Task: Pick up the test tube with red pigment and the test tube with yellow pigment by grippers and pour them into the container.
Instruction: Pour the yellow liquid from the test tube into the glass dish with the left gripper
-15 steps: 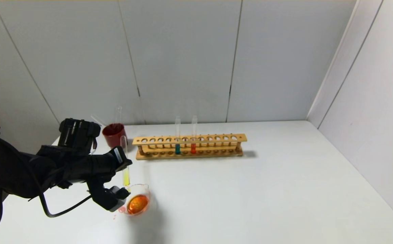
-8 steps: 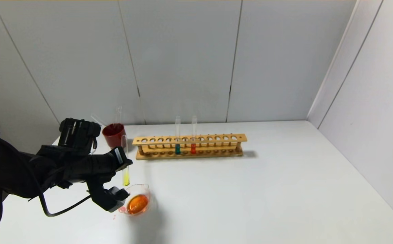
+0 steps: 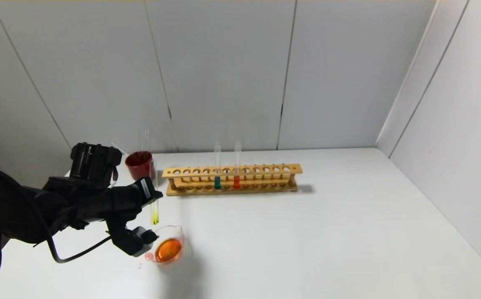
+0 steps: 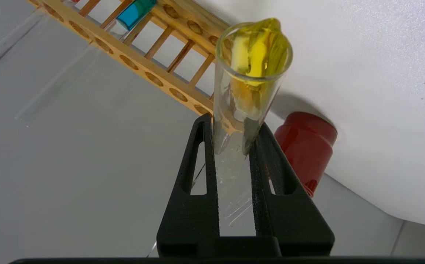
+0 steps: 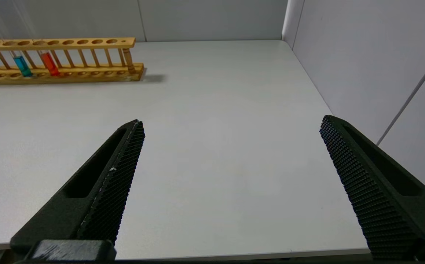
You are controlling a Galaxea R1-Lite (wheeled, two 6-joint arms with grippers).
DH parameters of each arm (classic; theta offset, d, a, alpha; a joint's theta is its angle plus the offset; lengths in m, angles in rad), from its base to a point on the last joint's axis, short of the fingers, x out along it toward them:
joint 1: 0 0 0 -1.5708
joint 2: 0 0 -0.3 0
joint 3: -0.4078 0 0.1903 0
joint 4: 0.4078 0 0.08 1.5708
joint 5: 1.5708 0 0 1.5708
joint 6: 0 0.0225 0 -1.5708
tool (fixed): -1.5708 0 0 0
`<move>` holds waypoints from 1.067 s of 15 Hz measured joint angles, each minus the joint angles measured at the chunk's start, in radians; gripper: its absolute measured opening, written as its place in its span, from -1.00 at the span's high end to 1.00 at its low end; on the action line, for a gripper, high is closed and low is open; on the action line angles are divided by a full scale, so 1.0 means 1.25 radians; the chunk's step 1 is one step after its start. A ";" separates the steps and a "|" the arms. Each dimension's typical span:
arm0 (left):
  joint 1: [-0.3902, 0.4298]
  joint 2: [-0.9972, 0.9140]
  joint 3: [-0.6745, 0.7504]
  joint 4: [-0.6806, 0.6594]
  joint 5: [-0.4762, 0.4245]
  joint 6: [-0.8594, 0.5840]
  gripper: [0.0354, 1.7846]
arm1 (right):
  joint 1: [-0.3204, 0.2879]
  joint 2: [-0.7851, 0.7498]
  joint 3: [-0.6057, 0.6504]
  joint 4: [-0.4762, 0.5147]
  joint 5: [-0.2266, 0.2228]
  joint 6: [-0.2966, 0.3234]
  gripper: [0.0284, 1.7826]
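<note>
Presently the left gripper (image 3: 152, 195) hangs above the table's left front area, fingers clamped on the test tube with yellow pigment (image 3: 155, 199). Head view: tube upside down, yellow column at its lower end, just above and behind the rim of the container (image 3: 169, 248), a low glass beaker holding orange liquid. A small reddish smear lies on the table (image 3: 306, 232) beside the beaker. Wooden rack (image 3: 232, 179) stands farther back, carrying the test tube with red pigment (image 3: 237, 166) next to a teal-green tube (image 3: 217, 167). Dark red cup (image 3: 140, 164) sits left of the rack, near the wall.

Left wrist view adds the grip itself: both black fingers (image 4: 194, 176) pressed on the glass near its open mouth, yellow seen at the rim; beaker not visible there.

Right wrist view only: right gripper (image 5: 230, 135) with fingers spread wide, holding nothing, over the table's right front edge, well apart from the rack.
</note>
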State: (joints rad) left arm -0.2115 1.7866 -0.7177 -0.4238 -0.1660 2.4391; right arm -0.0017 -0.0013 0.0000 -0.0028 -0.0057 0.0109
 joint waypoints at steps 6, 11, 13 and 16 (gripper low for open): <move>0.000 -0.005 0.001 0.000 0.001 0.001 0.69 | 0.000 0.000 0.000 0.000 0.000 0.000 -0.96; 0.000 -0.015 0.001 -0.001 0.000 0.020 0.69 | 0.000 0.000 0.000 0.000 0.000 0.000 -0.96; 0.000 -0.021 0.004 -0.001 0.000 0.021 0.69 | 0.000 0.000 0.000 0.000 0.000 0.000 -0.96; -0.002 -0.028 0.010 -0.013 0.000 0.023 0.69 | 0.000 0.000 0.000 0.000 0.000 0.000 -0.96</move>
State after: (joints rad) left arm -0.2134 1.7519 -0.7057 -0.4406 -0.1664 2.4679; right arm -0.0017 -0.0013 0.0000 -0.0028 -0.0057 0.0109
